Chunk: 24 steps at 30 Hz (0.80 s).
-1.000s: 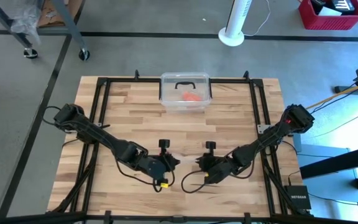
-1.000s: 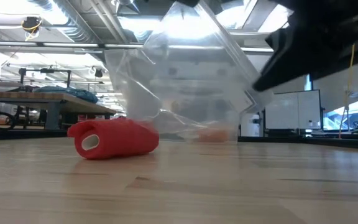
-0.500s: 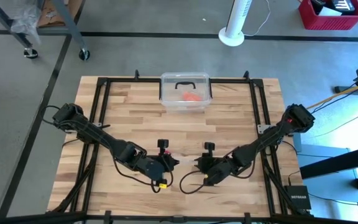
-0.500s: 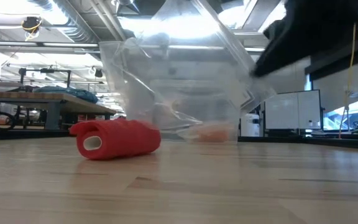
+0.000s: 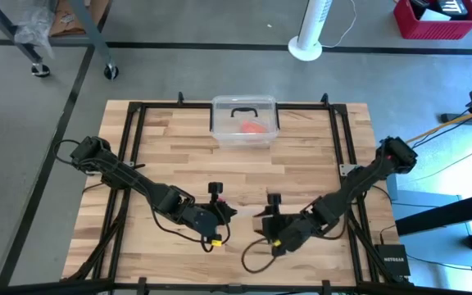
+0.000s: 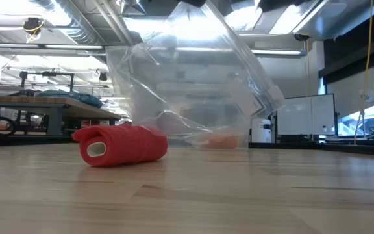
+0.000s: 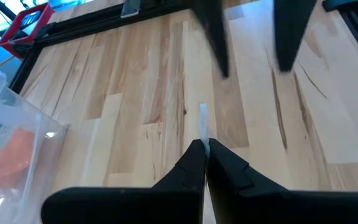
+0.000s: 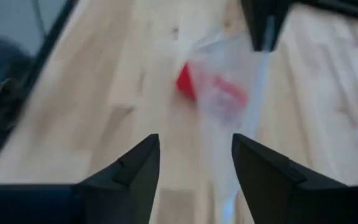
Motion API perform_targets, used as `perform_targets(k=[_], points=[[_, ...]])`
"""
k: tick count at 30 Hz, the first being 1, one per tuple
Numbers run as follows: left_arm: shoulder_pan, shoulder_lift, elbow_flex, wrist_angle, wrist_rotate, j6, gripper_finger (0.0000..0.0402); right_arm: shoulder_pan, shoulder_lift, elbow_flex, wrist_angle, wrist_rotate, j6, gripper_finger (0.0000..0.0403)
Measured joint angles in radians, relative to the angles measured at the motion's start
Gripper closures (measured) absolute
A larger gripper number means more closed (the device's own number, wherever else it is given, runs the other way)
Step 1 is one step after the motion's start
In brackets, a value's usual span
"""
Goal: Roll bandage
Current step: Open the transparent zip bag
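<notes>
The bandage (image 6: 119,144) is a small red cloth roll lying on its side on the wooden table; the right wrist view shows the bandage (image 8: 186,81) partly behind a clear plastic bag (image 8: 232,102). In the low view the bag (image 6: 193,78) stands tall behind the roll. My left gripper (image 5: 224,212) is shut on the bag near the table's middle front. My right gripper (image 8: 194,168) is open just right of it, a finger on either side of the bag's hanging edge. Whether they touch it I cannot tell. My left gripper pinches a thin edge of the clear bag (image 7: 202,121) between its two shut fingers (image 7: 194,163). It comes in at a steep slant from the table's left. The bag hangs below the hold, and its lower part (image 6: 180,127) reaches down to the table.
A clear tub (image 5: 245,121) with an orange-red lump (image 5: 255,128) stands at the table's far edge. A black frame (image 5: 129,147) runs around the table. Bare wood lies in front of the bandage in the low view.
My right gripper has opened, let go of the bag and drawn back toward the table's near edge; its arm has left the low view. The bag stays held up by my left gripper. The bandage roll has kept its place.
</notes>
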Motion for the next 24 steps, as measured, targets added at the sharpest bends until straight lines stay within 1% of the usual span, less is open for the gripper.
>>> perform_targets(k=[2, 4, 12, 18, 24], points=[[0.0, 0.0, 0.0, 0.0, 0.0, 0.0, 0.0401, -0.005, 0.012, -0.023, 0.054, 0.05, -0.009, 0.0205], [0.0, 0.0, 0.0, 0.001, 0.0, 0.0, 0.0401, -0.018, 0.026, -0.042, 0.069, 0.09, -0.027, 0.021], [0.0, 0.001, 0.0, 0.0, 0.0, 0.0, 0.0401, -0.023, 0.063, -0.046, 0.099, 0.07, -0.033, 0.0224], [0.0, 0.001, 0.0, 0.0, 0.0, 0.0, 0.0401, -0.024, 0.063, -0.046, 0.122, 0.061, -0.033, 0.0226], [0.0, 0.002, 0.0, 0.0, 0.0, 0.0, 0.0401, -0.046, 0.099, -0.045, 0.127, 0.045, -0.037, 0.0226]])
